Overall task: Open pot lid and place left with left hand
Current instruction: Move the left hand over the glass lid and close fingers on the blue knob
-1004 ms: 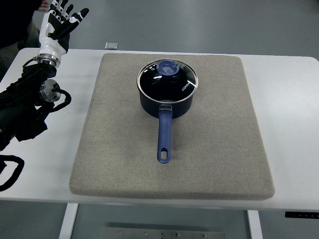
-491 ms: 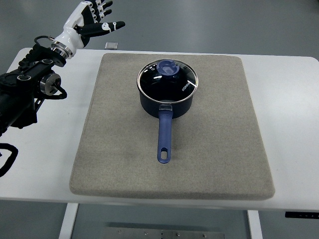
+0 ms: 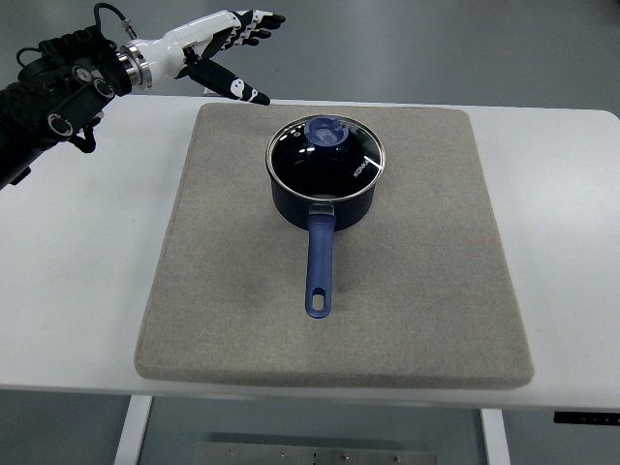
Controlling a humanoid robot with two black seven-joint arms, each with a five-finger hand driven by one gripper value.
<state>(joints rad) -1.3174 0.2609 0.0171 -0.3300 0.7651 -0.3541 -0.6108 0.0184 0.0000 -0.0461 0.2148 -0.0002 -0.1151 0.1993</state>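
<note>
I see the white table (image 3: 87, 281) carrying a grey mat (image 3: 417, 291) across most of its middle. On the far half of the mat sits the dark blue pot (image 3: 325, 199), its handle (image 3: 319, 266) pointing toward the near edge. The glass lid (image 3: 326, 155) rests on the pot, blue knob (image 3: 325, 131) on top. My left hand (image 3: 221, 48) hovers at the far left, beyond the mat's corner, fingers spread apart and holding nothing, well apart from the lid.

White left hand (image 3: 215, 46), black-cabled arm (image 3: 53, 92)
</note>
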